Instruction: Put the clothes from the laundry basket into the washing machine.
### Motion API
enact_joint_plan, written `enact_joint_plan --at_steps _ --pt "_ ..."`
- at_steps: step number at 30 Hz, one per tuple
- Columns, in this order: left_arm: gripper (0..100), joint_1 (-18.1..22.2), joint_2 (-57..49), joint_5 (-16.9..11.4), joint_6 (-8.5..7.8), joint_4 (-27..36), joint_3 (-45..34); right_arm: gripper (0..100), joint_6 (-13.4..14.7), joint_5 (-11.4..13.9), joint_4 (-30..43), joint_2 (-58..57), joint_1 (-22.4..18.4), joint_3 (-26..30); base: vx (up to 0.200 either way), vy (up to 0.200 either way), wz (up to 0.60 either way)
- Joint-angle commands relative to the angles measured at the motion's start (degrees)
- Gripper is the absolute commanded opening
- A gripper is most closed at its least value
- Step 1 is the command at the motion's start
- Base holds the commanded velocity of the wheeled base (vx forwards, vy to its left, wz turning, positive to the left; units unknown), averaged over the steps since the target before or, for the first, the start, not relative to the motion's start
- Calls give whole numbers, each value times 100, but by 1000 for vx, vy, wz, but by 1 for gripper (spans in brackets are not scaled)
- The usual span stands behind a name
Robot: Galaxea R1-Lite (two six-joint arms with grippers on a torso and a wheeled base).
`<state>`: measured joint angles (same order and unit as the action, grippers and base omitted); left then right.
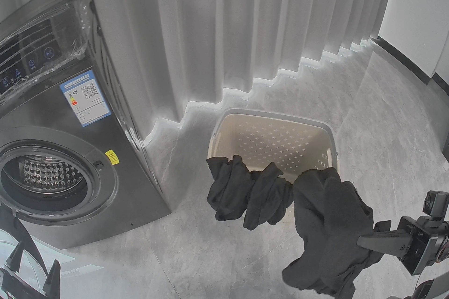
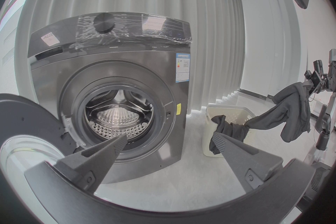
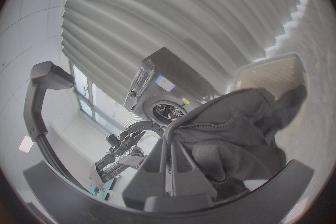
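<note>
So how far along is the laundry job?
Done: the washing machine door is open, though no clothes show in its drum. In hand: the right hand is shut on a dark garment, lifted, its far end draped over the laundry basket rim. Left: carrying it into the drum; the left hand is open by the door.

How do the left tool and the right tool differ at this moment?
The left tool is open and empty; the right tool is shut on a dark garment. The left tool sits low in front of the washing machine, facing its open drum; the right tool is held up beside the laundry basket, with the garment trailing to the basket's rim. Both share the same dark, wedge-like build.
</note>
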<state>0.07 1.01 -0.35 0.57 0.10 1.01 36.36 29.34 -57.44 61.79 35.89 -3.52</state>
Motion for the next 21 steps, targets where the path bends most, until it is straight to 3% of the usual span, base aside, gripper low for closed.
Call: enact_joint_plan --at_steps 1,10,21 --pt "100 1 -84 0 4 -1 -92 0 -314 151 -39 430 217 -439 0 0 0" --pt "100 1 -84 0 4 -1 -92 0 -411 168 -742 1643 146 -1467 0 0 0" --pt "100 1 -84 0 13 -1 -92 0 -428 168 -2113 2768 -29 -1572 0 0 0"
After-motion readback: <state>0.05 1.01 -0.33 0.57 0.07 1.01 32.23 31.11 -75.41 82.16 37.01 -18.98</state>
